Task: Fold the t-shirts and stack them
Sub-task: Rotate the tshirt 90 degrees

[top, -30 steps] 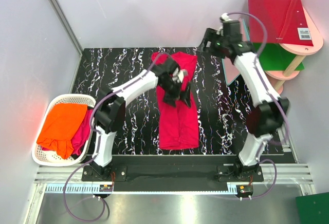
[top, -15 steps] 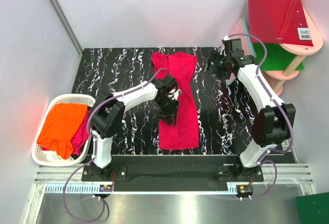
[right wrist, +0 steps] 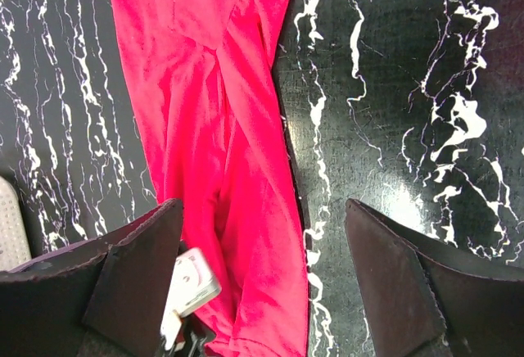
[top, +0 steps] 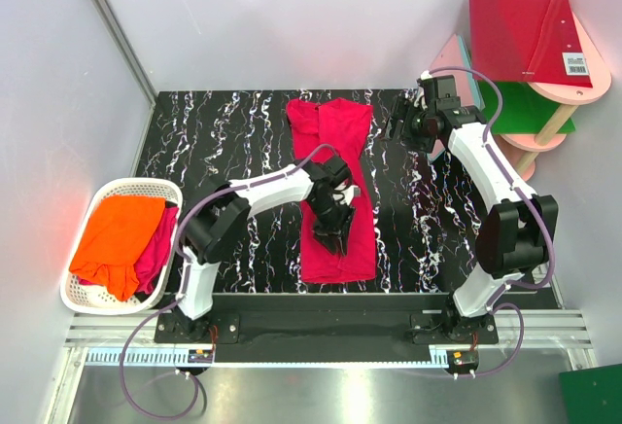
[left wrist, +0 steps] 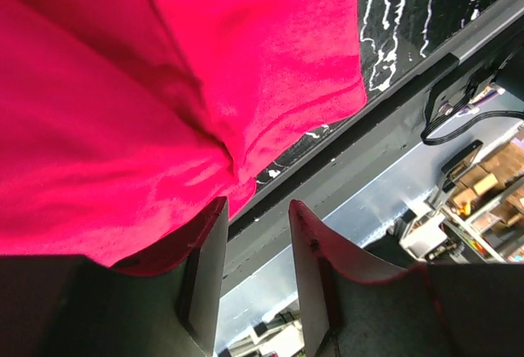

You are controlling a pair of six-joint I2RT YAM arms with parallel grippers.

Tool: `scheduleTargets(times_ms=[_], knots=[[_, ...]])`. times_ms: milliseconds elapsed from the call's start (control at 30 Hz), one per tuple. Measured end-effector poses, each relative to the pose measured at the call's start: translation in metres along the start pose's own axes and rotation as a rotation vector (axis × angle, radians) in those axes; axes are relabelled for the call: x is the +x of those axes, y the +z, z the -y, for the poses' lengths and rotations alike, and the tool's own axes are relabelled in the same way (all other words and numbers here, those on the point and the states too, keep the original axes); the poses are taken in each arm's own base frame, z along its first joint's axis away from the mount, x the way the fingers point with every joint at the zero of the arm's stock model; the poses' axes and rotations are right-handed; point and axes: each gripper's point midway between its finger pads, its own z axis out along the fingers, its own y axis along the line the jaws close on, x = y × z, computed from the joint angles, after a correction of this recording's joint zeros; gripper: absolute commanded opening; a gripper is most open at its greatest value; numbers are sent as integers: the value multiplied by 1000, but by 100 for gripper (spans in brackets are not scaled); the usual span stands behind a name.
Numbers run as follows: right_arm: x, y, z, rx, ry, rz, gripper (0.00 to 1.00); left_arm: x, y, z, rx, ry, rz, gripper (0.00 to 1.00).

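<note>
A crimson t-shirt (top: pixel 335 166) lies folded into a long narrow strip down the middle of the black marbled table (top: pixel 233 142). My left gripper (top: pixel 335 222) is low over the strip's near half. In the left wrist view the cloth (left wrist: pixel 164 87) lies beside the left finger, and the left gripper (left wrist: pixel 258 205) stands open with a narrow, empty gap. My right gripper (top: pixel 401 123) hovers wide open just right of the shirt's far end. Its wrist view shows the shirt (right wrist: pixel 221 128) below and the right gripper (right wrist: pixel 264 210) holding nothing. An orange t-shirt (top: pixel 117 234) and another crimson one (top: pixel 158 249) lie in the basket.
A white basket (top: pixel 136 187) sits on the table's front left corner. At the back right a pink stand (top: pixel 554 127) carries a red board (top: pixel 525 35) and a green board (top: pixel 525 108), with a pink teal-edged board (top: pixel 449 59) beside it. Grey walls close in the back and sides.
The left gripper slid along the shirt from its far part toward the near end and its jaws narrowed. The cloth still lies in the same folded strip. The right gripper came down beside the shirt's far end.
</note>
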Motion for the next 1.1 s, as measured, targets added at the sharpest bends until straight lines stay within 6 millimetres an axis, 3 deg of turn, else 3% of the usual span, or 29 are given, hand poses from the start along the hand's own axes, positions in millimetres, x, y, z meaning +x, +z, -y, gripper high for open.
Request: scheduleTargets(times_ms=[433, 533, 633, 733, 1100], knots=[[1, 0, 2, -3, 5, -6, 88, 4, 25, -10, 22, -44, -92, 40], [1, 0, 2, -3, 6, -6, 88, 4, 26, -9, 31, -44, -102, 35], [0, 0, 3, -2, 7, -5, 88, 3, 26, -6, 42, -37, -109, 24], [0, 0, 4, -1, 11, -4, 88, 4, 26, -5, 45, -30, -113, 0], [0, -1, 3, -19, 15, -11, 88, 6, 26, -4, 46, -28, -120, 0]])
